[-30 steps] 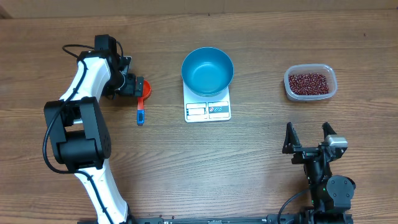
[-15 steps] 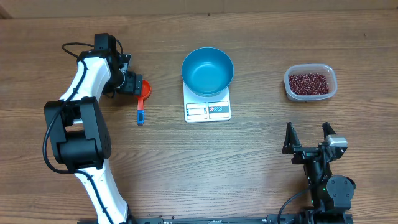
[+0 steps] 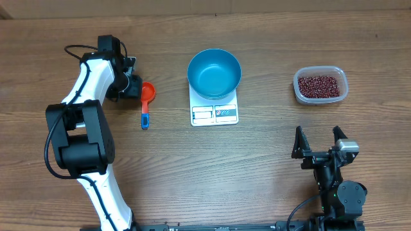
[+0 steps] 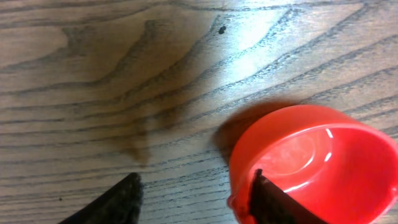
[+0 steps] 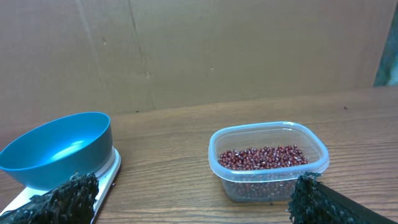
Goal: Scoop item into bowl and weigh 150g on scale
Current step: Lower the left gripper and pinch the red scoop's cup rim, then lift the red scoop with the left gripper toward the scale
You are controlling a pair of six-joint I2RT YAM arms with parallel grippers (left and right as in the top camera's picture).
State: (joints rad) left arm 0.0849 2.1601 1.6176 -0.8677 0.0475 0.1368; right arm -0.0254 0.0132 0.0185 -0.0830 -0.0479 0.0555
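Left end effector (image 4: 193, 202) sits low over the tabletop (image 3: 257, 179) at the far left, its two dark fingers apart with the left rim of the scoop's cup and some wood between them, closing but clamping nothing yet. In the left wrist view one finger stands at the left rim of the red cup of the scoop (image 3: 148, 94) and the other is out on the wood to the left. Whether the finger at the rim touches the cup is hard to tell from this angle. The left arm rises from its dark base at the near left, its white link runs toward the far edge, and the wrist bends right toward the scoop. The scoop lies flat, its blue handle pointing toward the near side.

Right end effector (image 3: 317, 133) is at the near right, fingers spread wide and pointing toward the far side, gripping nothing.

The blue bowl (image 3: 214, 72) rests on the far part of the white scale (image 3: 214, 114) at the centre, and looks bare inside. The beans (image 3: 319, 85) lie in a clear tub (image 3: 342, 90) at the far right, well apart from the scale.
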